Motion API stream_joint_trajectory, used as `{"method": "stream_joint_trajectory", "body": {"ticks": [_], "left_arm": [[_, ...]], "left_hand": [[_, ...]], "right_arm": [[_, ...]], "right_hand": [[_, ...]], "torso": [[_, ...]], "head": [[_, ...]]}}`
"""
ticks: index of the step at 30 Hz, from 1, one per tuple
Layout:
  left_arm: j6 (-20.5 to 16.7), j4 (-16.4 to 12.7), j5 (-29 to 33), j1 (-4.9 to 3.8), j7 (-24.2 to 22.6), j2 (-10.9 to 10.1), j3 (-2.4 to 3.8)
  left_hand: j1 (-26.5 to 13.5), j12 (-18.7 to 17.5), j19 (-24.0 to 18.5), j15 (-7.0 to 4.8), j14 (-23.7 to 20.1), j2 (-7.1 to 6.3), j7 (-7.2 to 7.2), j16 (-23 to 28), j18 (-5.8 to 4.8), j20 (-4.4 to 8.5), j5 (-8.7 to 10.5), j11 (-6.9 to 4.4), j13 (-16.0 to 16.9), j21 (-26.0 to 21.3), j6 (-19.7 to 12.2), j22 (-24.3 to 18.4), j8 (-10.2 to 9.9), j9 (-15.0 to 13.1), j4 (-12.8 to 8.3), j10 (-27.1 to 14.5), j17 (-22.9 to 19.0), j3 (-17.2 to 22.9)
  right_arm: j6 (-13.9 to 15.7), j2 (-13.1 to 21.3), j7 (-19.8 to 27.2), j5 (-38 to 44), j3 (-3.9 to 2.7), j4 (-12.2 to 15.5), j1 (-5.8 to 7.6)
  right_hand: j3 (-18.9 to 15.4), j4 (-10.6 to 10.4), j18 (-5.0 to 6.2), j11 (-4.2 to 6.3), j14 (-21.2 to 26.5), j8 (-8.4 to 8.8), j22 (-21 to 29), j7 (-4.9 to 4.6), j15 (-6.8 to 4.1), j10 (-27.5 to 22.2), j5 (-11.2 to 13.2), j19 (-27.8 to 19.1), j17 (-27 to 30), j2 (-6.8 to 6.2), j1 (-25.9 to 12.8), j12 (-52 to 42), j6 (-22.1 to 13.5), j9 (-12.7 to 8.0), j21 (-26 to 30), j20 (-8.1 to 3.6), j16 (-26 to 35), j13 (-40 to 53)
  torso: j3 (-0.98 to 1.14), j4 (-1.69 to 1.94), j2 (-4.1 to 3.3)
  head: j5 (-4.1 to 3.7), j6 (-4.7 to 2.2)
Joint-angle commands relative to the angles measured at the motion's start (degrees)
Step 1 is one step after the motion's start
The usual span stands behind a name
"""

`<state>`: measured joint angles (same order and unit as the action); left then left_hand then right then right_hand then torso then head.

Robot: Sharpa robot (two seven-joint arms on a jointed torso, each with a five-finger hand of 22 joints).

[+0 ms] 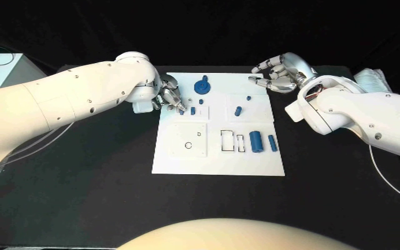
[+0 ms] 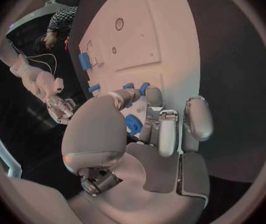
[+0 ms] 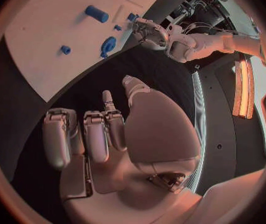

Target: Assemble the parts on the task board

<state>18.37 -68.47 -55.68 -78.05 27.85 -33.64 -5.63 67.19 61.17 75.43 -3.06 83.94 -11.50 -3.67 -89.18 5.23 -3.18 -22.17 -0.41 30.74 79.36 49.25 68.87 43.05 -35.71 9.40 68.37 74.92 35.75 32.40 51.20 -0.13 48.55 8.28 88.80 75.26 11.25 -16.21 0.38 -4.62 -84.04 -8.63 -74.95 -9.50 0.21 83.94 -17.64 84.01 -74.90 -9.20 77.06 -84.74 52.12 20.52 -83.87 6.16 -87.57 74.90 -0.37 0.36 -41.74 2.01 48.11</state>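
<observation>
Small blue parts (image 1: 258,142) on white task board (image 1: 218,166).

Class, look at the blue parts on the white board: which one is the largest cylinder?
The thick blue cylinder near the board's front right, lying beside a thinner blue pin. It is wider and longer than every other blue cylinder.

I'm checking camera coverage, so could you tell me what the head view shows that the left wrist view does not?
Head view alone: the whole task board with both hands, the right hand hovering past its far right corner, fingers apart, holding nothing.
Left wrist view alone: the left hand from behind, fingers curled over small blue parts at the board's edge.
Both: the board, blue parts, both hands.
</observation>
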Motion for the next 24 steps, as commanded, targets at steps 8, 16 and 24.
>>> {"method": "stream_joint_trajectory", "body": {"ticks": [8,16,24], "left_arm": [[0.9,0.4,0.3,0.46,1.3,0.1,-0.36],[0.3,0.0,0.3,0.54,1.3,-0.5,-0.32],[-1.8,-0.5,1.2,0.67,0.5,-1.1,-0.19]], "left_hand": [[-2.7,-0.2,-0.7,-0.51,5.0,0.88,0.18,0.5,-0.16,0.25,0.3,-0.13,0.1,-0.7,-0.2,-0.6,-0.3,0.4,-4.6,-1.1,12.2,2.7],[-4.6,0.3,-0.6,-0.45,5.0,-0.01,0.1,0.5,-0.17,0.22,0.32,-0.04,0.8,-0.9,0.5,-0.7,-0.9,1.3,-1.0,-1.6,12.3,-2.6],[-5.7,0.8,-0.5,-0.29,5.0,-0.82,-0.06,0.4,-0.19,0.09,4.0,0.13,1.8,-1.0,1.1,-0.6,-1.3,2.0,5.6,-1.6,12.4,-9.9]], "right_arm": [[-0.6,0.0,0.7,0.3,-0.01,0.0,-0.04],[-0.6,0.0,0.7,0.3,-0.01,0.0,-0.08],[-0.6,0.0,0.7,0.3,-0.01,0.0,-0.16]], "right_hand": [[0.3,-0.2,1.14,0.26,-4.6,-0.36,-11.1,0.31,-0.21,1.5,-0.2,3.3,-9.2,-0.12,-0.5,-0.1,0.3,-0.1,0.2,-0.29,0.1,10.8],[0.3,-0.2,1.14,0.26,-4.6,-0.36,-11.1,0.31,-0.21,1.5,-0.2,3.3,-9.2,-0.12,-0.5,-0.1,0.3,-0.1,0.2,-0.29,0.1,10.8],[0.3,-0.2,1.14,0.26,-4.6,-0.36,-11.1,0.31,-0.21,1.5,-0.2,3.3,-9.2,-0.12,-0.5,-0.1,0.3,-0.1,0.2,-0.29,0.1,10.8]], "torso": [[-0.04,0.0,-0.01],[-0.06,-0.02,0.0],[-0.03,-0.01,-0.04]], "head": [[-0.04,-0.08],[-0.09,-0.03],[-0.23,-0.04]]}}
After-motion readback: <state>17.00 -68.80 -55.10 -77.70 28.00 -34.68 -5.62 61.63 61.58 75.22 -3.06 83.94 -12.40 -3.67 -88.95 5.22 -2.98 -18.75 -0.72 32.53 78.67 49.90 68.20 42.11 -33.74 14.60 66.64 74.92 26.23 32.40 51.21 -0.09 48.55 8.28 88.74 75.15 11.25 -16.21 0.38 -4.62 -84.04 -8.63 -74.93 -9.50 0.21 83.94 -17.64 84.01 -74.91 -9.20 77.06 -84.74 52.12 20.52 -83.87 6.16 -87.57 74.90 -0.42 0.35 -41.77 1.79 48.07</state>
